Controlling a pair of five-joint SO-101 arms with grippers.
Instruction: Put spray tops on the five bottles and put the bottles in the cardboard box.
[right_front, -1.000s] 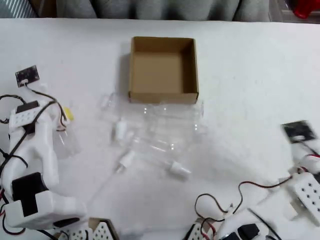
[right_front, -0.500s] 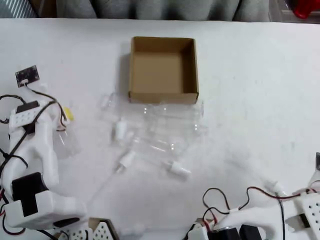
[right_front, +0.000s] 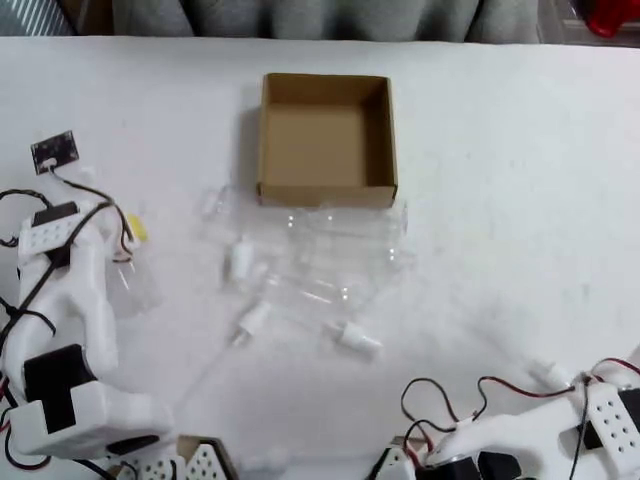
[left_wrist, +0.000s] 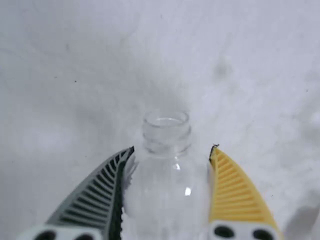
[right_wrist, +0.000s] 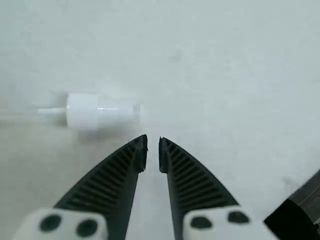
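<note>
My left gripper (left_wrist: 172, 149) is shut on a clear open-necked bottle (left_wrist: 167, 195), its grey and yellow fingers pressing the bottle's sides; in the high view it sits at the table's left (right_front: 130, 245). My right gripper (right_wrist: 152, 149) is shut with nothing in it, its tips just short of a white spray top (right_wrist: 97, 111) lying on the table. That spray top (right_front: 548, 375) lies at the front right. Several clear bottles (right_front: 335, 255) lie in front of the cardboard box (right_front: 327, 190). Three spray tops (right_front: 243, 258) (right_front: 252, 320) (right_front: 357, 337) lie around them.
The right arm (right_front: 520, 432) with its red and black cables (right_front: 440, 400) lies along the front edge. The left arm's body (right_front: 65, 330) stands at the front left, with a small dark board (right_front: 53, 150) behind it. The table is white.
The right arm has swung from the right edge down toward the front edge, uncovering the spray top at the front right. The left arm and its bottle have stayed still.
</note>
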